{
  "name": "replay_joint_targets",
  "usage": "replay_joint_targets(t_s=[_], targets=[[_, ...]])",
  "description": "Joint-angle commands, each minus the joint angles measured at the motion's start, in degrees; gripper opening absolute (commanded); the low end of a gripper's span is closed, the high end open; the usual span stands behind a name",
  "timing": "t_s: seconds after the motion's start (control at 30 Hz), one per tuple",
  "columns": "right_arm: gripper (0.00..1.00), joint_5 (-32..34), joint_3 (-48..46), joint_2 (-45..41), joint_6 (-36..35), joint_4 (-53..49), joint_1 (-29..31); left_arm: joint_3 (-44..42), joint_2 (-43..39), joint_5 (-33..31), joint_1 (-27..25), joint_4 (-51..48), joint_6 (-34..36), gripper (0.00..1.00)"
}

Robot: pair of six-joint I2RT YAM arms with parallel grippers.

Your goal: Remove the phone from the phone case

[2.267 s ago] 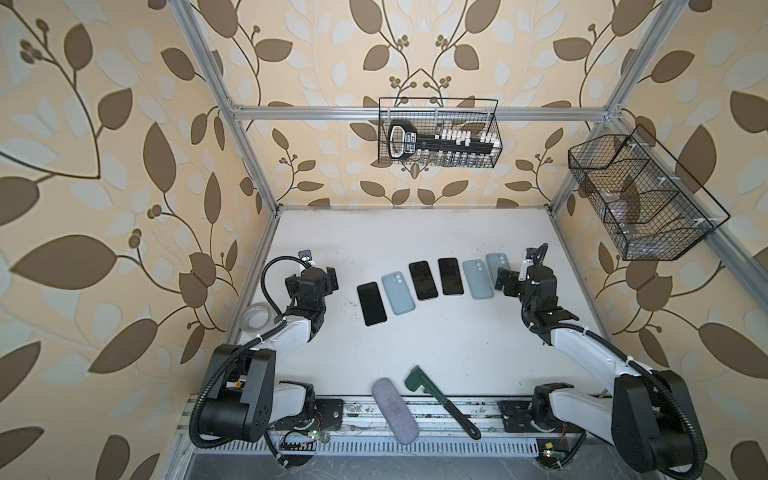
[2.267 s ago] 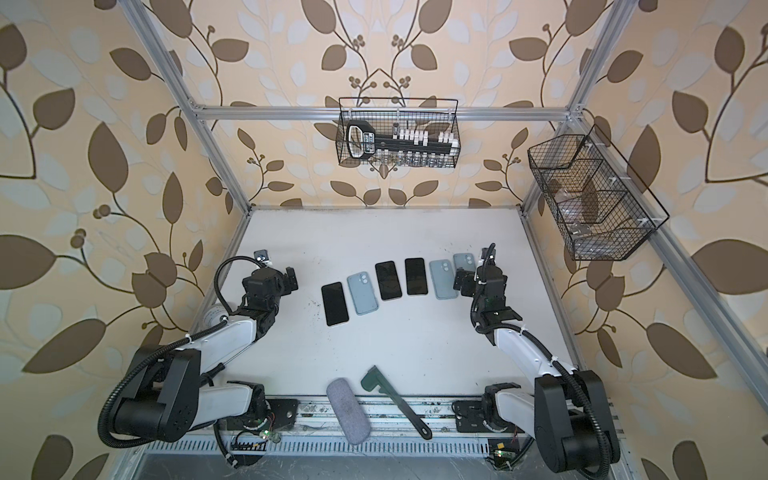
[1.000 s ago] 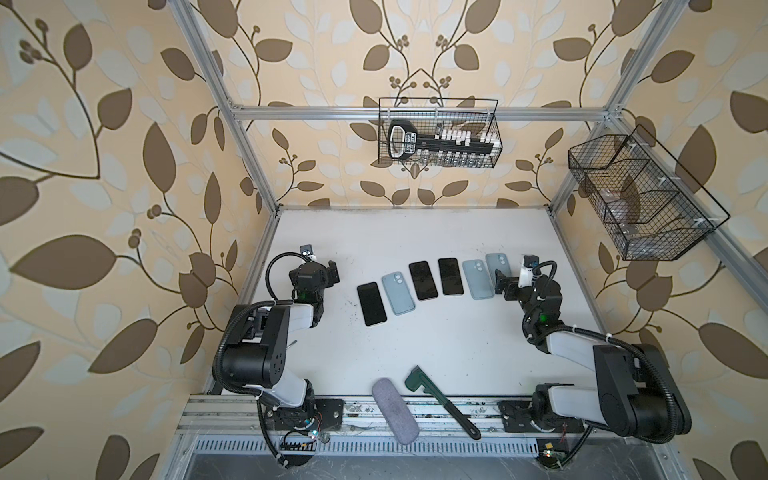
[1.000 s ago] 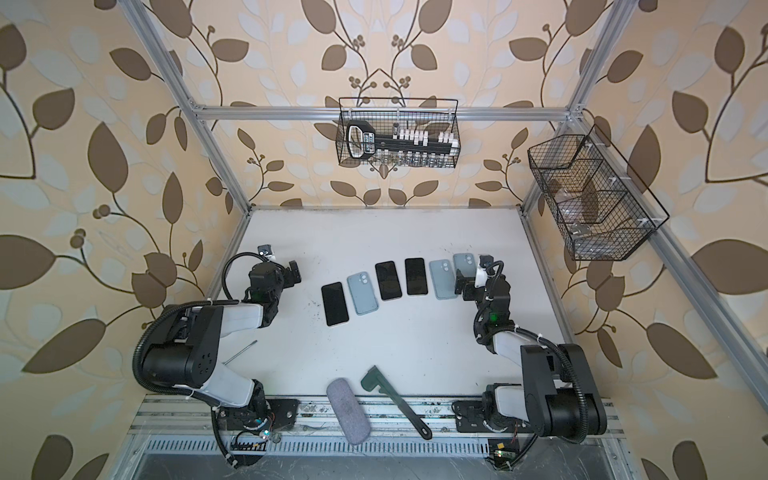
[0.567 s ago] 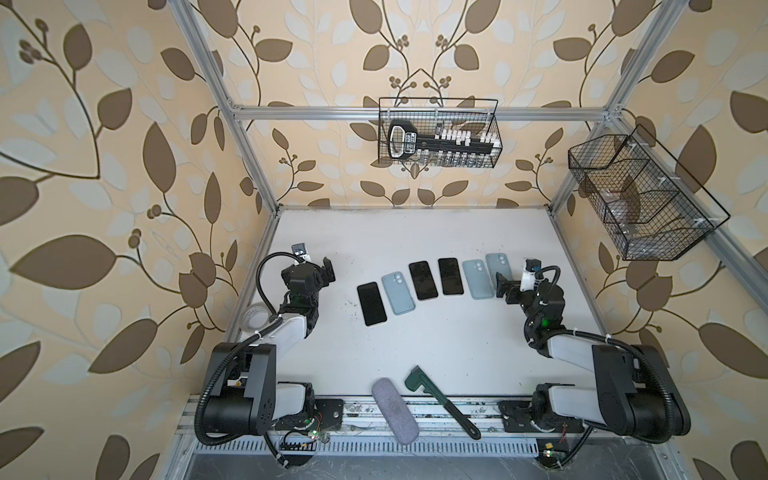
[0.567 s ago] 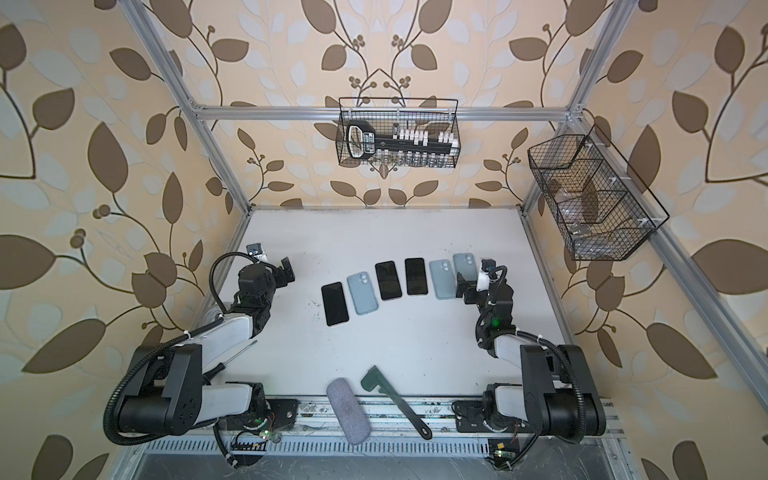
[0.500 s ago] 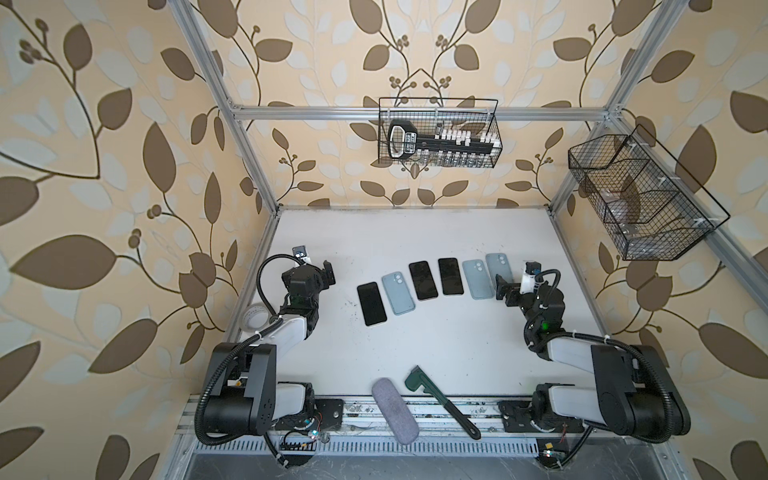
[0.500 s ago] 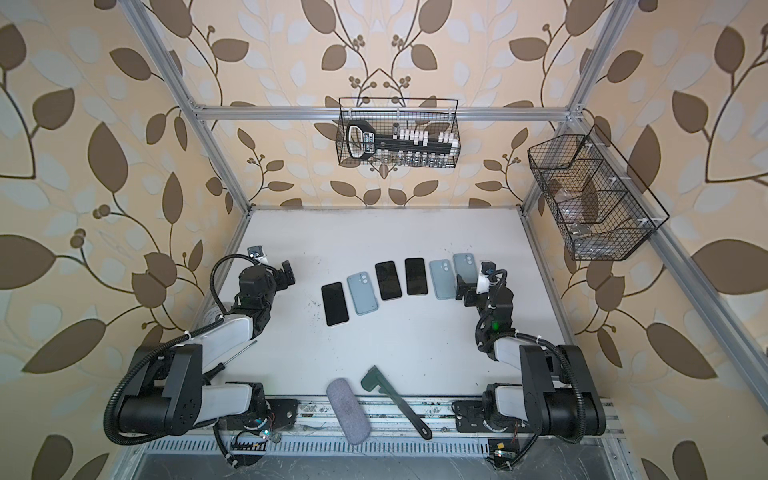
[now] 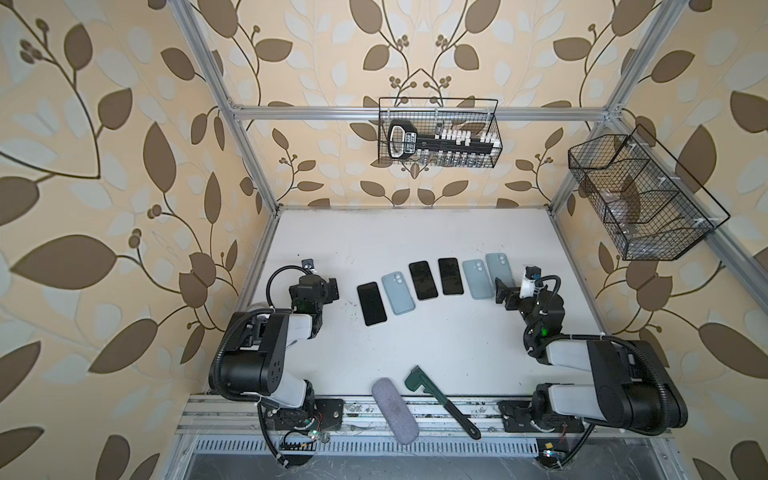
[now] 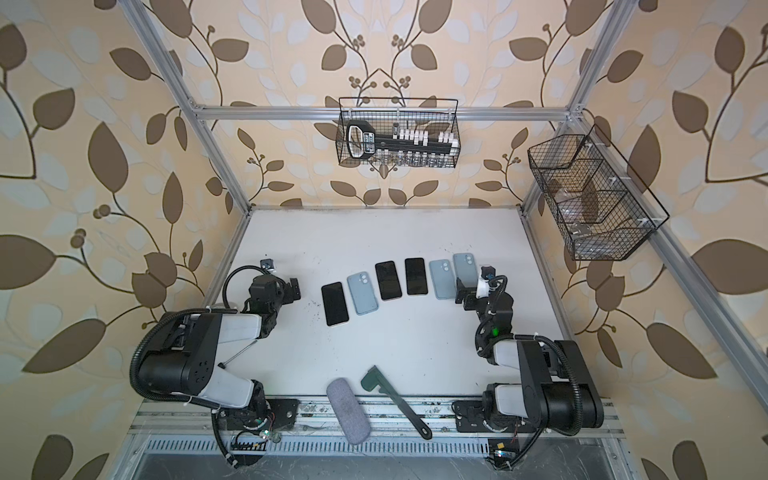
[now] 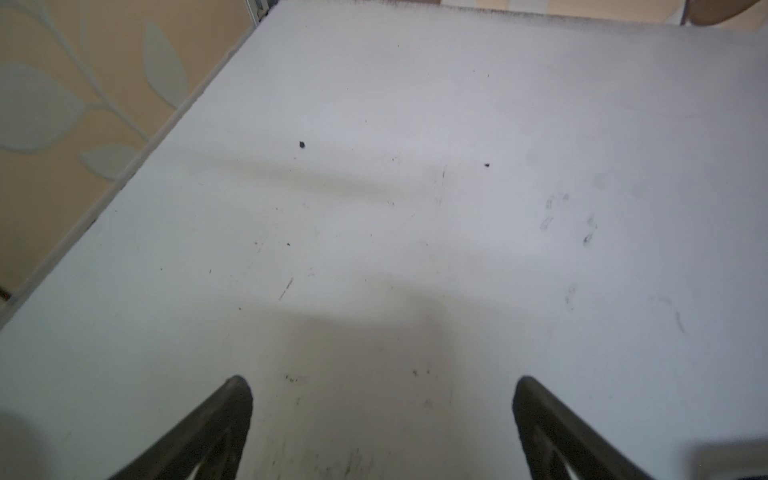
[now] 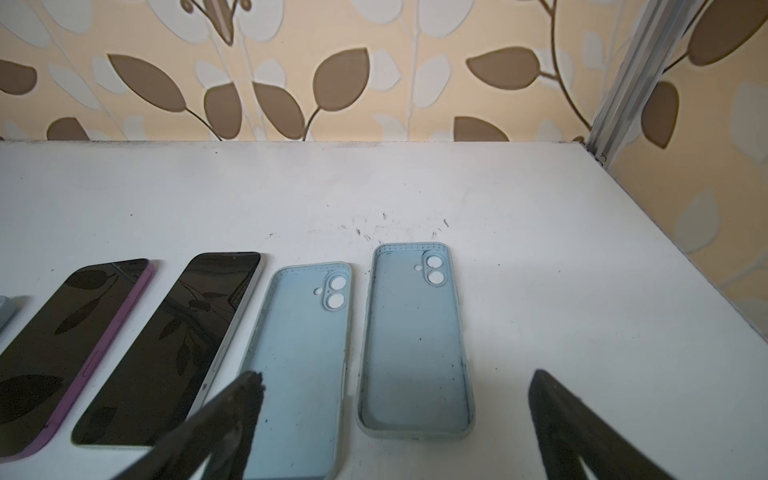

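**Top views:** Three dark phones (image 9: pixel 423 280) and three pale blue cases (image 9: pixel 398 293) lie flat in a curved row on the white table (image 9: pixel 415 353). The left gripper (image 9: pixel 328 289) waits off one end of the row. The right gripper (image 9: pixel 500 293) sits just beside the other end. Both have their jaws apart and hold nothing.

**Left wrist:** Only bare, scuffed table (image 11: pixel 415 166) shows beyond the spread left gripper (image 11: pixel 382 386), and no phone lies ahead of it.

**Right wrist:** The end case (image 12: pixel 415 340) and its neighbour case (image 12: pixel 303 365) lie empty, hollow side up, ahead of the wide-open right gripper (image 12: pixel 397 380). Next come a grey-edged phone (image 12: pixel 174 345), its glass marked with lines that look like cracks, and a purple-edged phone (image 12: pixel 70 332).

Whether that purple rim is a case or the phone's own body cannot be told. If it is a case, the job could be judged finished too soon. A low sweep by the right gripper could shove the empty cases into the phones, and a hard pinch could worsen damaged glass.
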Motion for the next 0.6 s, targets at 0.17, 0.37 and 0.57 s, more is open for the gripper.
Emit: replay_joint_targets(t_s=[0.17,0.37,0.57], targets=[[1.00,0.86,0.24,-0.15,-0.69,1.76,0.44,0.93,-0.16,6.56,1.25,4.34,2.58,0.99],[1.00,0.88,0.11,-0.20,-0.71,1.79,0.57,0.50,-0.37,8.66,1.53,5.00,3.11,0.99],[1.00,1.58,0.64,0.11,-0.88,1.21,0.92,0.46,-0.53,8.63,1.51,5.00,3.12,0.99]])
